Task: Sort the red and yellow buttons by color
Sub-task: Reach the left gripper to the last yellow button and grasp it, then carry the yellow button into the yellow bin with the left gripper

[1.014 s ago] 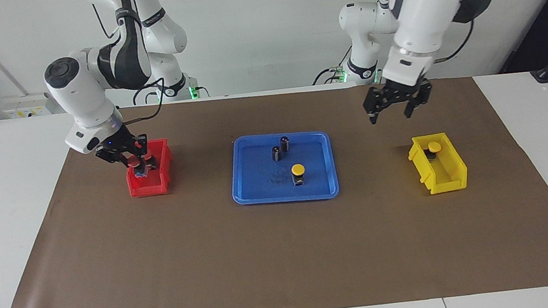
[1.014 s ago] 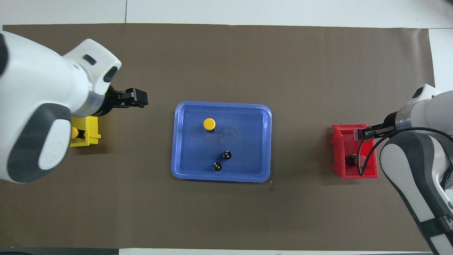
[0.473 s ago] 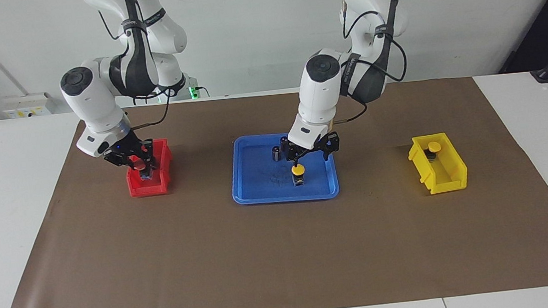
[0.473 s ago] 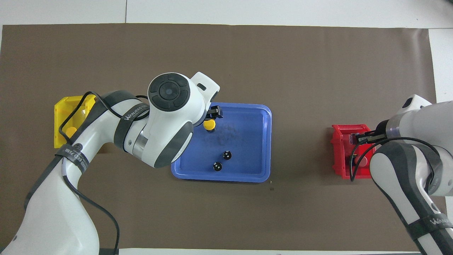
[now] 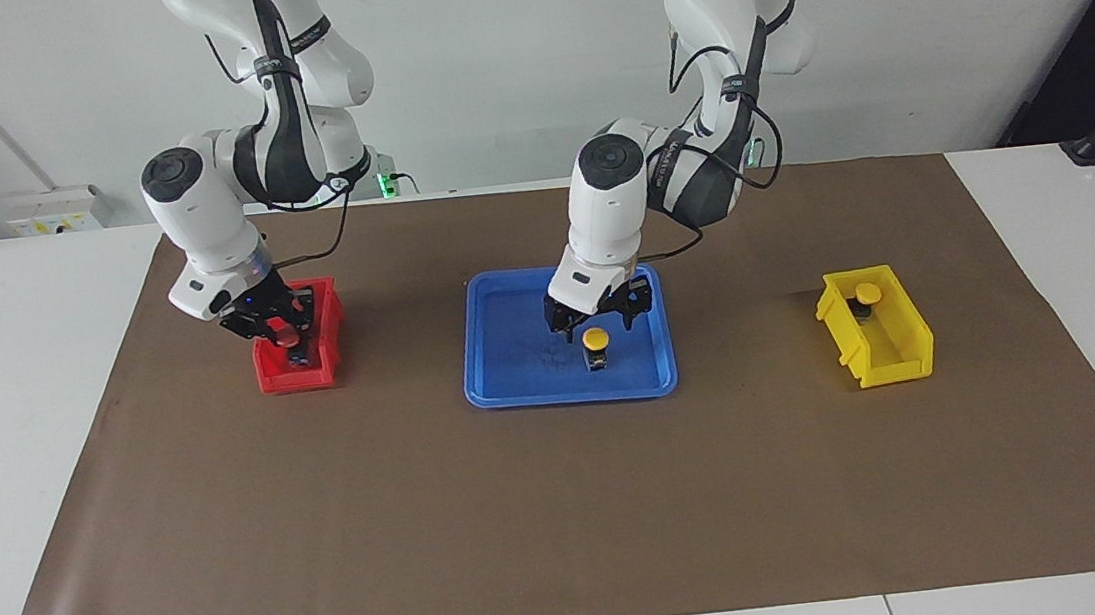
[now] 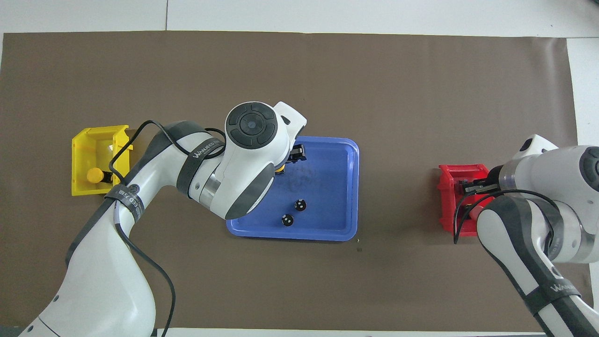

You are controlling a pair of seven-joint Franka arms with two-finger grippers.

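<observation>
One yellow button (image 5: 595, 339) stands in the blue tray (image 5: 515, 391). My left gripper (image 5: 599, 316) is open just above it, a finger on each side of the cap. In the overhead view the left arm hides most of this button. The other yellow button (image 5: 868, 294) sits in the yellow bin (image 5: 889, 355). My right gripper (image 5: 281, 331) is low in the red bin (image 5: 273, 379), shut on a red button (image 5: 288, 338). A second red cap (image 6: 473, 213) shows in the red bin (image 6: 447, 187) beside the right arm.
Two dark capless cylinders (image 6: 300, 204) (image 6: 287, 219) stand in the blue tray (image 6: 337, 224), nearer the robots than the yellow button. A brown mat (image 5: 569, 526) covers the table. The bins lie at opposite ends of it.
The left arm swung from beside the yellow bin to the tray and lowered over the yellow button. The right gripper sank deeper into the red bin with the red button.
</observation>
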